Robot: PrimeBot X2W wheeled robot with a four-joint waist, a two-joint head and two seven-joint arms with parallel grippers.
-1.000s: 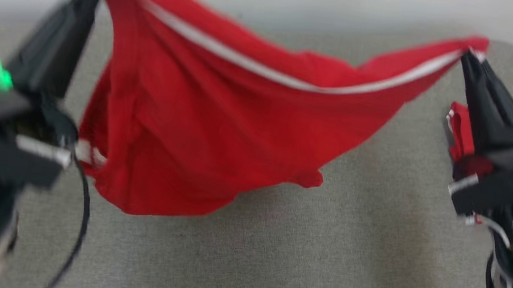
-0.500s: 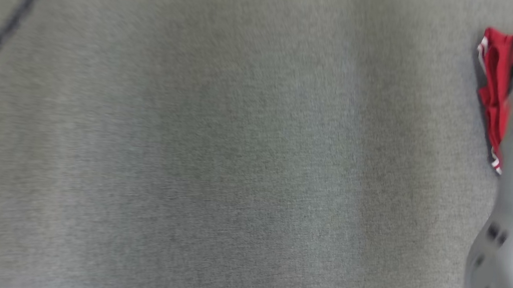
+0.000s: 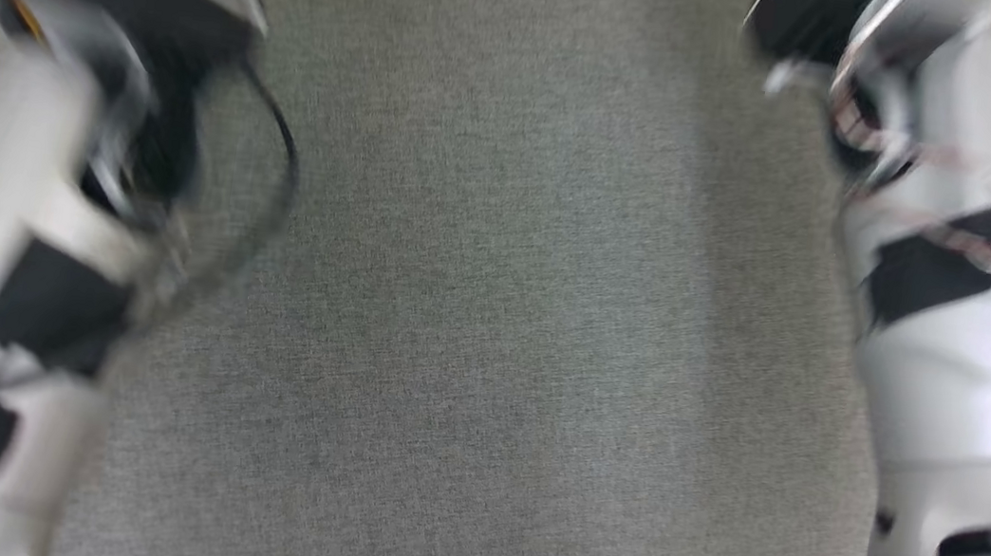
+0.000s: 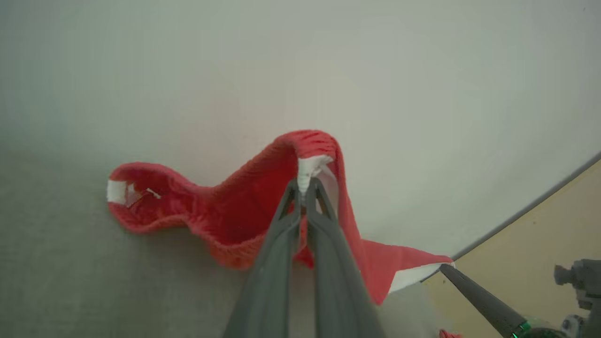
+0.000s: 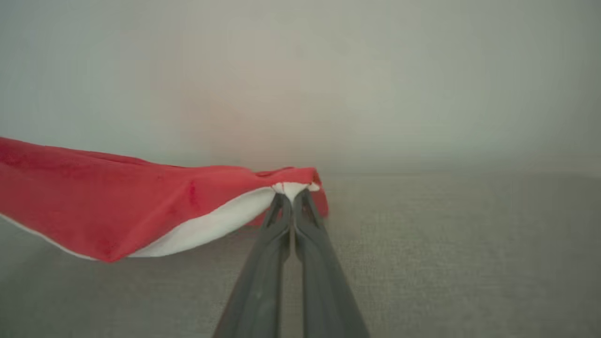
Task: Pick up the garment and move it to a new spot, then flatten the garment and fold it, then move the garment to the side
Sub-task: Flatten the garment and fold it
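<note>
Grey woven table [image 3: 500, 317] underneath; left hand [image 4: 305, 185] pinches shut on the red knit garment with white trim [image 4: 235, 216], right hand [image 5: 292, 191] clamps its white edge, cloth stretching to nine o'clock; white tag [image 4: 117, 191] unreadable.

Head view: heavy motion blur smears the white-and-black left forearm.
Wrist views: soft, even, rather dim light; pale wall [image 5: 300, 70] hazy.
Focus: red knit garment with white trim [image 4: 244, 211] fairly crisp.
Shadow: faint, beneath the garment.
</note>
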